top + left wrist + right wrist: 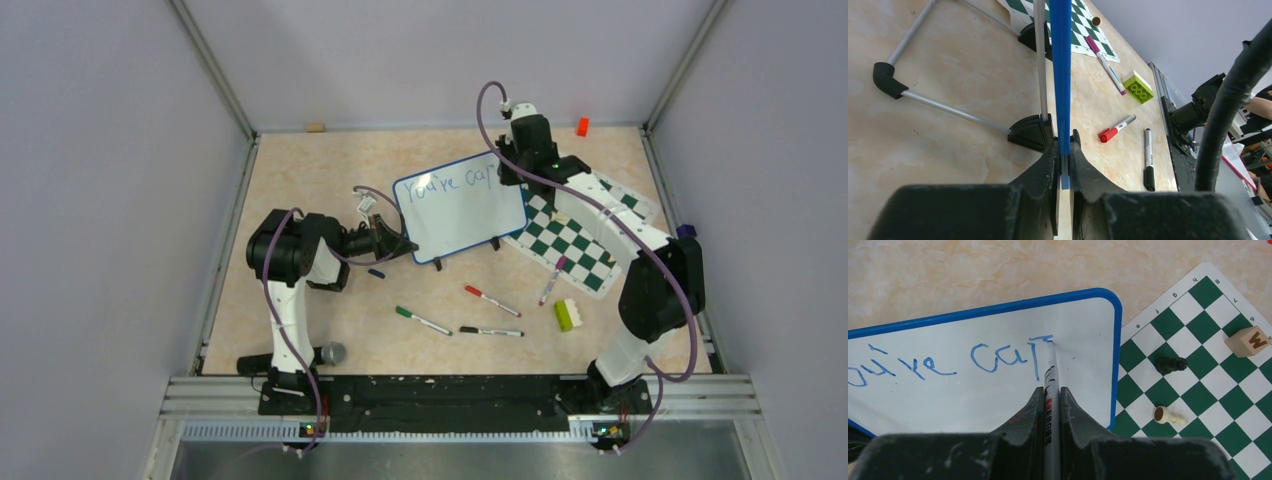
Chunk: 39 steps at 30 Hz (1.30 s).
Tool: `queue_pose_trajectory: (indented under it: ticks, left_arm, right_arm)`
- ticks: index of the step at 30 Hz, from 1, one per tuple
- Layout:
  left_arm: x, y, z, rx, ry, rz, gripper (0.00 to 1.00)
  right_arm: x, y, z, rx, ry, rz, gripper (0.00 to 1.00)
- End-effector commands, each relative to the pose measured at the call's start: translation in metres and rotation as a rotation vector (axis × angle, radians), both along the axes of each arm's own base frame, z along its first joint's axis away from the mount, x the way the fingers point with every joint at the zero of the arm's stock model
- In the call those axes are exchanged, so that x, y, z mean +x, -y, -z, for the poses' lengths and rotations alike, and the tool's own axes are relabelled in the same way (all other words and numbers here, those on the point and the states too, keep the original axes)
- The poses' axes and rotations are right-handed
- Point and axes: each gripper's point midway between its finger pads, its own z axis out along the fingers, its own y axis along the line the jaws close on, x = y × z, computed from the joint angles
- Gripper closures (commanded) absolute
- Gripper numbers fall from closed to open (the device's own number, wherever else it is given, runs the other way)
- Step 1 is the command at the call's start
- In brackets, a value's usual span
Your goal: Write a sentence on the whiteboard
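The pale marbled table [300, 200] carries the whiteboard [460, 215] near its middle, propped on its black feet with the blue-framed face tilted up. The board's right edge lies just beside the green-and-white chess mat [570, 245]. The left gripper [1064, 145] is pinched onto the thin blue frame at the board's left edge, with its fingers pressed against both sides. The right gripper [1050, 395] is clamped around a white marker [1050, 370], whose tip touches the board near its upper right corner. The sentence [980, 359] so far reads "You're ca" in blue, followed by a partly formed letter at the tip. Loose on the table in front of the board are a green-capped marker [422, 320], a red-capped marker [491, 300] and a black marker [490, 331], while a purple marker [551, 281] lies partly on the mat. A lime green brick [568, 314] sits near the mat's near edge. On the mat stand a black chess piece [1170, 364], a pale pawn [1169, 415] lying on its side, and a wooden cube [1249, 340] marked W.
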Motion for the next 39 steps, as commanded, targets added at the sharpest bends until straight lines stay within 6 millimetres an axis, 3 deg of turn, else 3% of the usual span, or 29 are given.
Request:
queue_pose_trajectory:
  ticks: [1, 8, 13, 20, 25, 39]
  left_arm:
    - [-0.009, 0.001, -0.016, -0.006, 0.110, 0.050, 0.95]
    - [-0.009, 0.001, -0.016, -0.006, 0.109, 0.050, 0.95]
    - [-0.009, 0.001, -0.016, -0.006, 0.110, 0.051, 0.95]
    - [-0.009, 0.001, -0.015, -0.006, 0.107, 0.051, 0.95]
    - [-0.008, 0.001, -0.014, -0.006, 0.105, 0.050, 0.95]
    - [-0.008, 0.001, -0.016, -0.006, 0.108, 0.051, 0.95]
  right_arm:
    - [-0.007, -0.002, -0.005, 0.028, -0.001, -0.024, 1.00]
    - [-0.013, -0.013, -0.004, 0.064, -0.022, -0.082, 1.00]
    - [-0.012, -0.017, -0.014, 0.092, 0.004, -0.090, 1.00]
    - [-0.015, -0.003, -0.040, 0.097, 0.078, -0.040, 1.00]
    - [-0.016, 0.007, -0.045, 0.101, 0.095, -0.021, 1.00]
    - [0.000, 0.018, -0.028, 0.073, 0.077, 0.033, 1.00]
